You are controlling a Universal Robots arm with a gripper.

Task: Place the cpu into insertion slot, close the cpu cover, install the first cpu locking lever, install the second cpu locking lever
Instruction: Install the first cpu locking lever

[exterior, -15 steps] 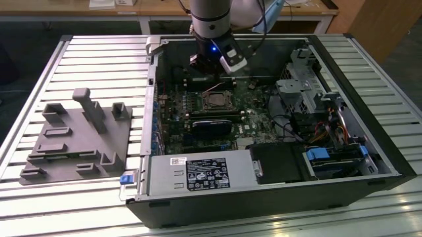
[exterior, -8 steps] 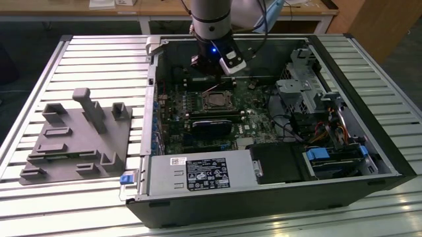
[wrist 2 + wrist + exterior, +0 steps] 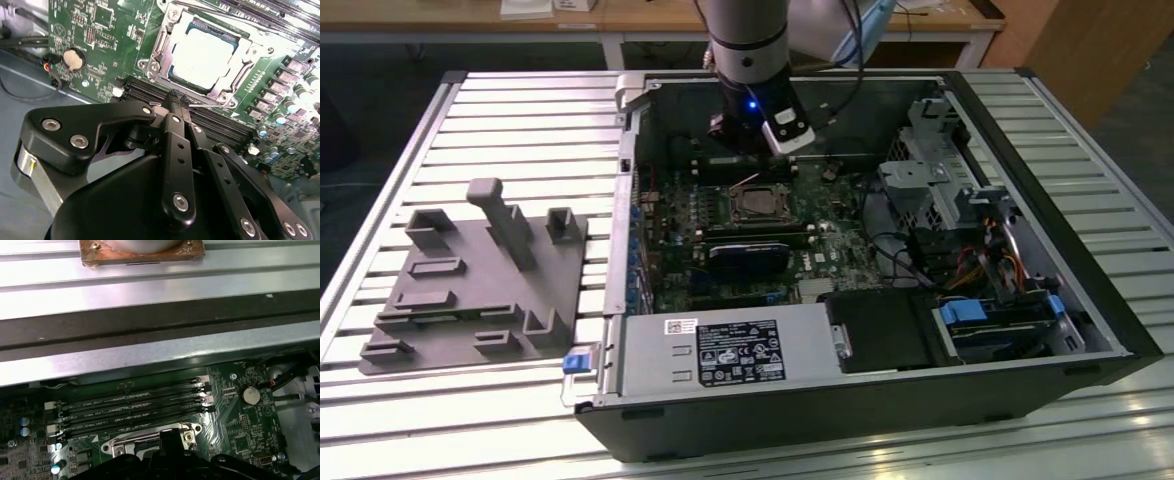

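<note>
On the exterior view's left, a grey fixture block (image 3: pixel 467 285) lies on the slatted table (image 3: pixel 520 110), well apart from the open computer case (image 3: pixel 854 420). Inside the case the gripper (image 3: pixel 750 150) hangs low just beside the socket. Its jaws are drawn together with nothing seen between them, probably to press a lever. In the second wrist view the cpu (image 3: pixel 202 52) sits in the insertion slot (image 3: pixel 173 77), with the cpu cover (image 3: pixel 245 55) flat over it.

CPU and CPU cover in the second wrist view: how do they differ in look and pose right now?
The cpu is a solid, dull silver-grey square; the cpu cover is a shinier metal frame with an open window. The cover is the larger and rings the cpu, which shows through that window. Both lie flat on the green board, squared to each other.
</note>
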